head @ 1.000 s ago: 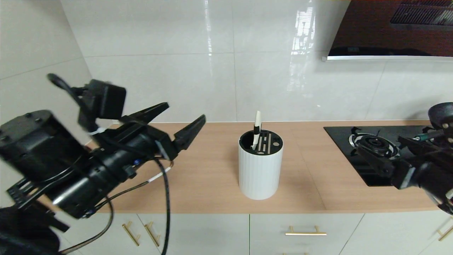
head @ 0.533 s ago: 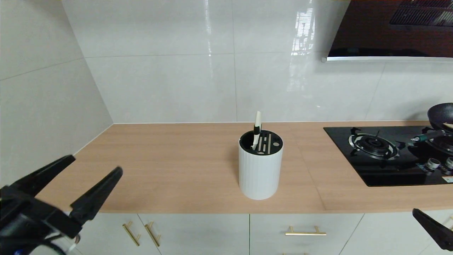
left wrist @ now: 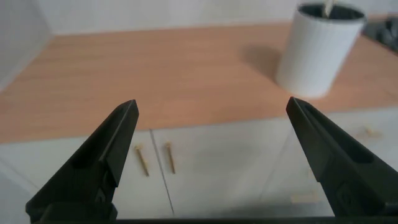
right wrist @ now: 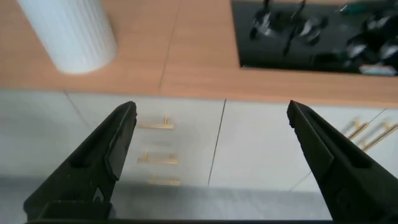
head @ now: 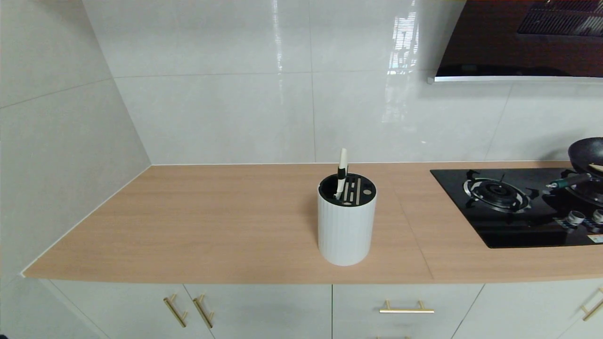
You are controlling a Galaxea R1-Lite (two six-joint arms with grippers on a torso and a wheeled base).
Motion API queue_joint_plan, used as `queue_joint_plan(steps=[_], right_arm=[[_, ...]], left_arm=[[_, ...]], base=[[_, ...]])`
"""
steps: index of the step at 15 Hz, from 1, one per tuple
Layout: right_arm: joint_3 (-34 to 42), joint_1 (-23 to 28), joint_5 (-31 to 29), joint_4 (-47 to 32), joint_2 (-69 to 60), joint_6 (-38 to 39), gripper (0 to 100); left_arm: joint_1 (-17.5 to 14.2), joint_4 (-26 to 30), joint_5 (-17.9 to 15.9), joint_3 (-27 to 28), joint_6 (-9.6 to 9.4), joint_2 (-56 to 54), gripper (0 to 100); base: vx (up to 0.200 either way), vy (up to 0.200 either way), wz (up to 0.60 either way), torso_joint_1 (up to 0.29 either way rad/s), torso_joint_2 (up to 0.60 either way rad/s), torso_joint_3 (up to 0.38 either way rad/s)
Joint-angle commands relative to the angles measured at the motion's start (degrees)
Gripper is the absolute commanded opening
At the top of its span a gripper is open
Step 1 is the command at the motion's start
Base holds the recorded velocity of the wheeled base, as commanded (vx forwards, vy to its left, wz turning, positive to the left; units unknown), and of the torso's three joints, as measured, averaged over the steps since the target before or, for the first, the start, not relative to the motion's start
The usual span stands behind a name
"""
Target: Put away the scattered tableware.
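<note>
1. While both arms hang low in front of the cabinet doors [head: 264,310], below the front edge of the tabletop [head: 212,221], the left gripper [left wrist: 210,106] has its fingers spread wide with nothing between them. The right gripper [right wrist: 210,107] is likewise wide apart and empty.
2. Of the tableware, 1 utensil [head: 341,172] with a white and black handle stands in the white ribbed holder [head: 346,230]. It sits at about 10 o'clock in the slotted black top and leans slightly (the holder hides its working end, so its kind cannot be told).
3. That holder stands on the tabletop near the front edge. At its 3 o'clock lies a black hob [head: 509,212], with a dark pan [head: 586,153] on the burner farthest toward 3 o'clock.
4. From this layout, the putting-away looks done or nearly done.
5. Risk 1: an arm raised straight up could strike the tabletop's lip or snag a brass drawer handle [head: 406,310], since the open fingers sit below and in front of both.
6. Risk 2: the holder is tall for its base and close to the edge. A sideways brush from either gripper could tip it toward 6 o'clock and spill the utensil.
7. Risk 3: the pan's handle points toward 9 o'clock, so a careless sweep of the right arm could hook it.
</note>
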State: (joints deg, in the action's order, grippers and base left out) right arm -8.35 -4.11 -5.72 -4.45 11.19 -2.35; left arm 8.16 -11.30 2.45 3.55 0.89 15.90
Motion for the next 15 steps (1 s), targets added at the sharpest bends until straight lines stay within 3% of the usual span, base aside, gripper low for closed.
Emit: queue_joint_plan(steps=[1,3,5,8,11,15], right_arm=[[-0.70,1.74,-0.26,-0.47,-7.32,-0.37,100],[1.58,4.11,0.62,-1.18,-11.19,-2.22,100],[5.10,4.11,-0.43,0.58,-11.19,-2.39,100],[7.74,4.11,0.18,5.59,-11.19,-0.20,100],[7.74,4.11,3.26,5.68,-11.19,-0.55,100],[8.09,4.11,6.07,4.80,-11.10,-1.43,100]], left_arm=[[-3.23,1.63,-0.08,-3.55,0.16,-10.54,100],[-6.40,4.97,-0.34,-3.55,0.87,-12.82,100],[-8.16,9.89,-0.78,-3.46,0.34,-15.90,100],[-8.16,10.42,0.01,-3.55,0.08,-15.90,100],[-8.16,11.21,-0.08,-3.55,-0.98,-15.90,100],[-8.16,11.12,-0.08,-3.55,-0.45,-15.90,100]], base=[[0.000,0.000,0.00,0.000,0.00,0.000],[0.000,0.000,0.00,0.000,0.00,0.000],[0.000,0.000,0.00,0.000,0.00,0.000],[0.000,0.000,0.00,0.000,0.00,0.000],[0.000,0.000,0.00,0.000,0.00,0.000],[0.000,0.000,0.00,0.000,0.00,0.000]])
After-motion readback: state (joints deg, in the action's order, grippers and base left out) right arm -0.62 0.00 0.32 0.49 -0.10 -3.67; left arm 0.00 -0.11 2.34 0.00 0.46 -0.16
